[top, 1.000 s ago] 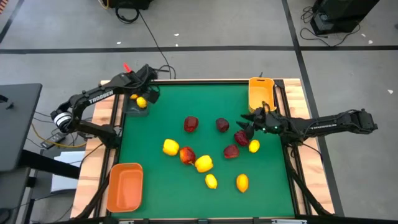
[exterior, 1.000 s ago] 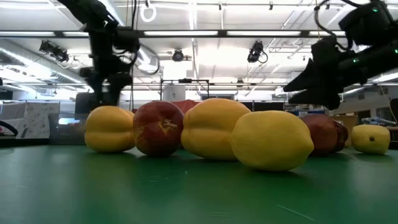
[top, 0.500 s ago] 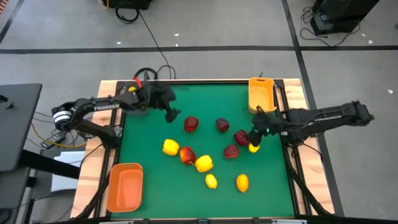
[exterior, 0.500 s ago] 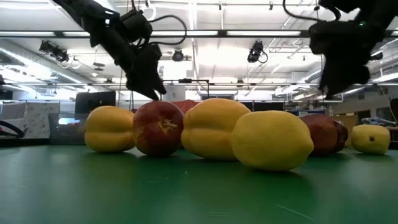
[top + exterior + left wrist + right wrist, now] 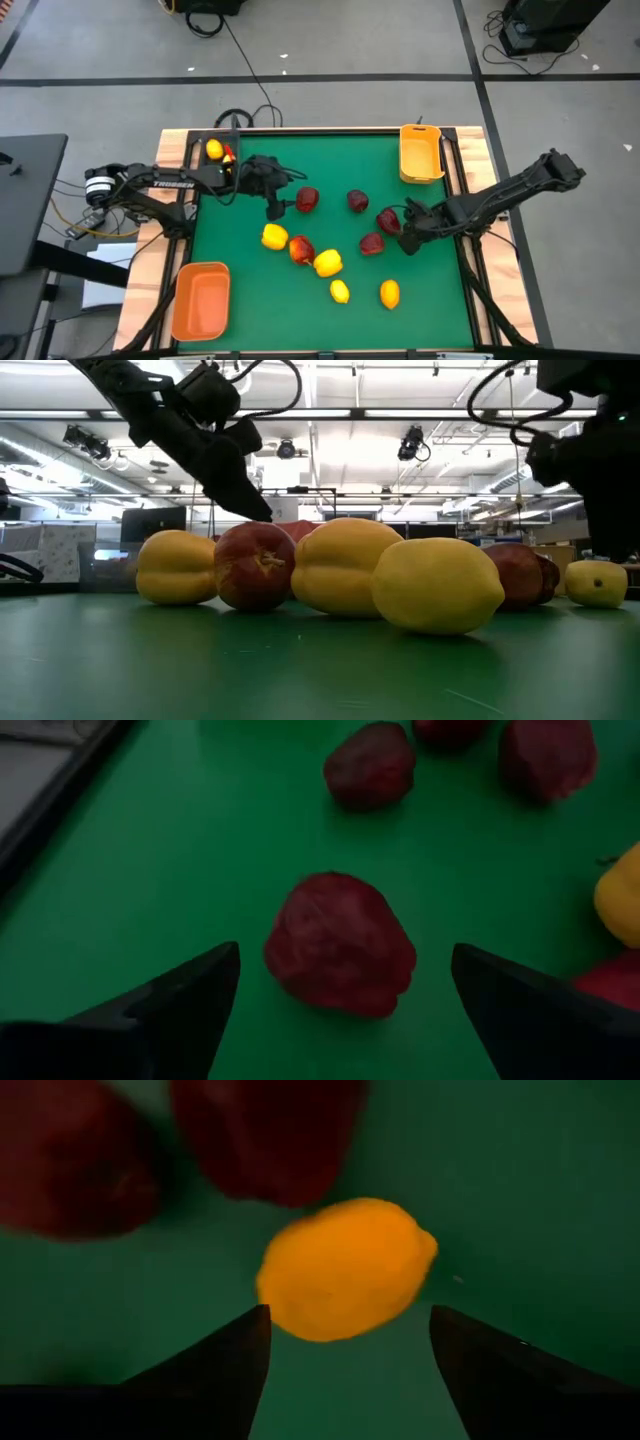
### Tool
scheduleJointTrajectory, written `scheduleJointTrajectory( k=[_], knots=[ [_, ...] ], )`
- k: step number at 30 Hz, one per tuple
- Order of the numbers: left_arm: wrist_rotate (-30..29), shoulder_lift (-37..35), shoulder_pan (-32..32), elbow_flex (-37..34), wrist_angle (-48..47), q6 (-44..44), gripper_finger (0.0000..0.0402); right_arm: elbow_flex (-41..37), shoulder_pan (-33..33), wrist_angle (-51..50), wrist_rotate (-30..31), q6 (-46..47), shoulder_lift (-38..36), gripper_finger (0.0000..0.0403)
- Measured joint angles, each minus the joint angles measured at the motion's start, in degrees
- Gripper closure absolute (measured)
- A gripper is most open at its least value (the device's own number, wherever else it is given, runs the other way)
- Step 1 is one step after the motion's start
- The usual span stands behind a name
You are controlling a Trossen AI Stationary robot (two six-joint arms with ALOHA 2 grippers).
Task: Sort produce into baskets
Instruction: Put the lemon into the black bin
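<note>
My left gripper (image 5: pixel 277 207) is open and low over the green mat, just left of a dark red apple-like piece (image 5: pixel 307 199). In the left wrist view that piece (image 5: pixel 340 945) lies on the mat between and ahead of the two fingers. My right gripper (image 5: pixel 409 243) is open and points down over a small yellow lemon (image 5: pixel 345 1270), which lies on the mat between its fingers; in the high view the gripper hides it. The black basket (image 5: pixel 203 160) at the far left holds two yellow pieces.
A yellow-orange basket (image 5: pixel 421 152) stands at the far right, a deeper orange one (image 5: pixel 201 300) at the near left. Dark red pieces (image 5: pixel 357 201) (image 5: pixel 388 221) (image 5: pixel 371 242) and yellow ones (image 5: pixel 274 236) (image 5: pixel 327 263) (image 5: pixel 339 291) lie mid-mat.
My left gripper has gone from the black basket at the far left toward the table's middle and down, to the dark red piece. My right gripper has turned to point down and gone down and toward the near edge, over the small lemon.
</note>
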Motion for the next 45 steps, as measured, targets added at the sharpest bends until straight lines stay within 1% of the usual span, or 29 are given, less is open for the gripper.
scheduleJointTrajectory(
  k=[3,8,12,19,21,23,26,28,31,33,36,38,41,43,45],
  knots=[
    [-1.67,0.02,0.05,-0.01,-0.34,-0.69,0.0030,0.00,-0.07,-0.44,0.37,6.84,1.85,0.0114],
    [-3.88,0.02,0.07,-0.01,0.19,-0.92,0.0030,0.00,-1.14,-0.06,0.06,11.23,4.22,0.0113],
    [-3.92,0.02,0.07,-0.01,-0.03,-0.26,0.0030,0.00,-2.71,-0.03,0.68,10.80,5.74,0.0113],
    [-3.92,0.02,0.07,-0.01,0.70,-0.22,0.0030,-0.02,-8.58,-0.53,6.98,7.33,5.13,0.0113],
    [-3.92,0.02,0.07,-0.01,0.70,-0.20,0.0030,-0.02,-10.52,-0.52,7.56,5.57,4.74,0.0113],
    [-3.92,0.02,0.07,-0.01,0.68,-0.17,0.0030,-0.02,-12.24,-0.54,6.86,4.27,4.32,0.0113],
    [-3.92,0.02,0.07,-0.01,0.10,-0.13,0.0030,-0.02,-13.71,-0.63,3.70,2.87,4.70,0.0113],
    [-3.92,0.02,0.07,-0.01,-0.05,-0.13,0.0030,-0.02,-13.96,-0.49,1.76,2.54,5.38,0.0113],
    [-3.90,0.02,0.07,-0.01,-0.06,-0.12,0.0030,-0.02,-13.97,0.56,1.30,1.86,7.01,0.0113],
    [-3.98,0.02,0.07,-0.01,0.28,0.05,0.0030,-0.04,-14.07,1.29,-0.08,-0.02,8.15,0.0116],
    [-4.99,0.02,0.07,-0.01,0.94,0.07,0.0030,-0.04,-14.43,2.72,-0.46,-1.90,9.33,0.0131],
    [-5.23,0.04,0.07,-0.01,1.59,-0.14,0.0030,-0.02,-14.75,3.07,-0.76,-2.37,9.57,0.0158],
    [-4.48,0.49,0.07,-0.01,3.95,-2.66,0.0030,-0.02,-15.17,3.31,-1.27,-3.16,9.02,0.0212],
    [-2.94,0.61,0.04,-0.89,7.02,-4.03,0.0030,0.21,-15.13,3.29,-0.46,-3.33,7.77,0.0219],
    [-0.77,1.07,0.04,-2.07,11.73,-5.29,0.0030,1.27,-15.13,3.15,2.83,-4.06,6.14,0.0219]
  ],
)
